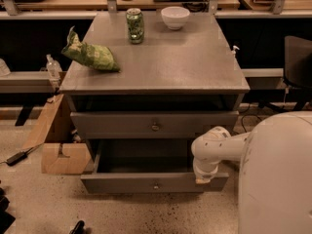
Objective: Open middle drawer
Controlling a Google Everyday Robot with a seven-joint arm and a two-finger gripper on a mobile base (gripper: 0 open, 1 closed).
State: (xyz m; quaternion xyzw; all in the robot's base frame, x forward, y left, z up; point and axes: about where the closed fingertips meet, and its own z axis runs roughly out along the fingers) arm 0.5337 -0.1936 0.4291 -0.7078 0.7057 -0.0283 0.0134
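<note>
The grey cabinet (155, 77) shows two drawer fronts, each with a small brass knob. The upper front (122, 126) sits close under the top. Below it the middle drawer (122, 183) stands pulled well out, its dark inside showing and its knob (156, 185) at the centre of the front. My white arm (210, 147) reaches in from the right and bends down. My gripper (202, 179) is at the right part of that drawer's front edge, to the right of the knob.
A green chip bag (90, 56), a green can (135, 26) and a white bowl (175, 17) stand on the cabinet top. A cardboard box (57, 150) sits on the floor to the left. My white body (278, 179) fills the lower right.
</note>
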